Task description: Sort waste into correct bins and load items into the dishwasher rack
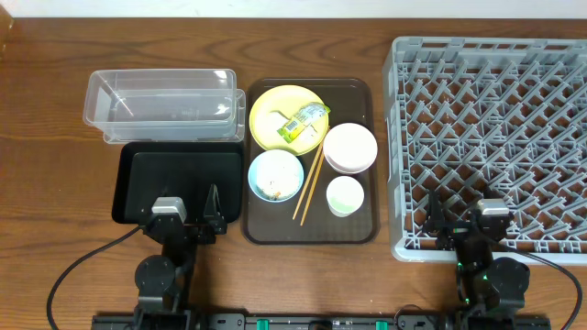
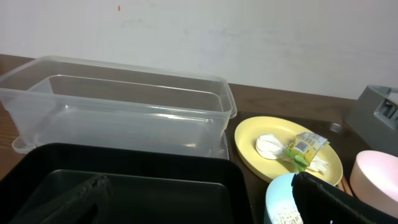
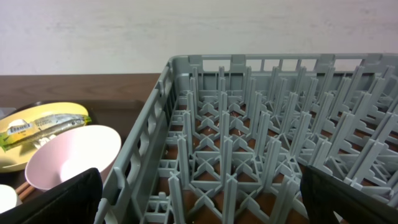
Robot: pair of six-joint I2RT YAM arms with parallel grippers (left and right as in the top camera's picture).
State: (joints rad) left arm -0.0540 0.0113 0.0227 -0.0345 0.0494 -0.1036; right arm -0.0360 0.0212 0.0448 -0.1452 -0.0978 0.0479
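Left fingers [image 2: 339, 200] spread wide and empty above the shallow black rectangular tray [image 1: 174, 179], right fingers [image 3: 59, 199] equally wide and empty at the large grey plastic pegged rack [image 1: 397, 119].

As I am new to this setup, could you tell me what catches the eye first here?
The big grey rack fills the right side, empty. In the middle, a brown tray holds a yellow plate with a green wrapper, a pale bowl, a blue bowl, a cup and chopsticks; a clear tub sits at the left.
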